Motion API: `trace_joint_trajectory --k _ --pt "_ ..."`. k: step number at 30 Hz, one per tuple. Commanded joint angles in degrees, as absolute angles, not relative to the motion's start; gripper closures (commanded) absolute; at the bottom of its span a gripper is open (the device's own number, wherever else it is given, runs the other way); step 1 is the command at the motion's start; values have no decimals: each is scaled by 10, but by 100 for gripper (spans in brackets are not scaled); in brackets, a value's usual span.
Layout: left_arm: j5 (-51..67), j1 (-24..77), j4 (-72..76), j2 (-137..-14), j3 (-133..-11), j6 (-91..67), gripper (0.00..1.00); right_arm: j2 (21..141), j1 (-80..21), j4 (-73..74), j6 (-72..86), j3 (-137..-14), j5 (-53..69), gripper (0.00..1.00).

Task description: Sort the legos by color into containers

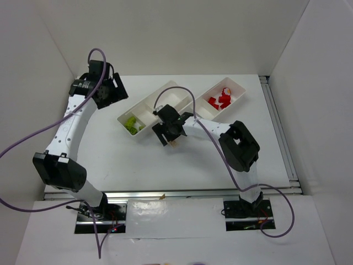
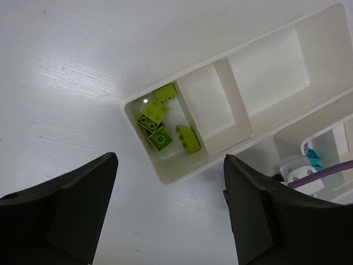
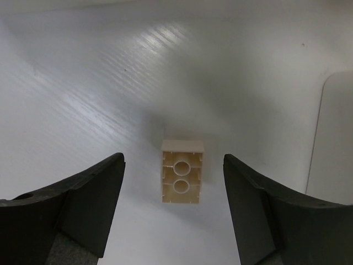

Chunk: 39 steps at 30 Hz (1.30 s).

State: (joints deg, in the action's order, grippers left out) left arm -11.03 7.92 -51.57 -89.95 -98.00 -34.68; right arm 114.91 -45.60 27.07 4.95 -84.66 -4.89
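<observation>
The right gripper (image 3: 173,165) gaped wide over an upturned pale beige plastic brick (image 3: 182,176): light, rigid, slick, best pinched across its long sides.

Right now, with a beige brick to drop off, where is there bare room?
The tray's sections beside the green legos are bare. So is the table between left arm and right arm. Crowded: the green end and the red legos' end.

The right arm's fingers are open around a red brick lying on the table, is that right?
Not quite. The brick between the open fingers of the right gripper is pale beige, not red; the right wrist view shows it lying on the table.
</observation>
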Motion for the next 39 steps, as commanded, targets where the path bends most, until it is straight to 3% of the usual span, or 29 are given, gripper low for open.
trace_joint_trajectory --k 1,4,6,10,18,26,39 --pt "-99 70 -512 -887 -979 -338 11 1158 -453 255 47 -837 -38 22" --pt "-94 70 -512 -887 -979 -338 11 1158 -453 255 53 -824 -38 24" --pt "-94 70 -512 -887 -979 -338 11 1158 -453 255 58 -817 -38 33" --pt "-89 70 -506 -887 -979 -332 11 1152 -453 260 58 -817 -49 36" --pt "-89 65 -506 -887 -979 -332 11 1140 -459 295 58 -849 -72 68" --pt "-83 60 -500 -887 -985 -327 11 1080 -464 322 58 -959 -110 71" --pt "-83 43 -505 -845 -980 -321 11 1259 -464 308 39 -1237 -137 71"
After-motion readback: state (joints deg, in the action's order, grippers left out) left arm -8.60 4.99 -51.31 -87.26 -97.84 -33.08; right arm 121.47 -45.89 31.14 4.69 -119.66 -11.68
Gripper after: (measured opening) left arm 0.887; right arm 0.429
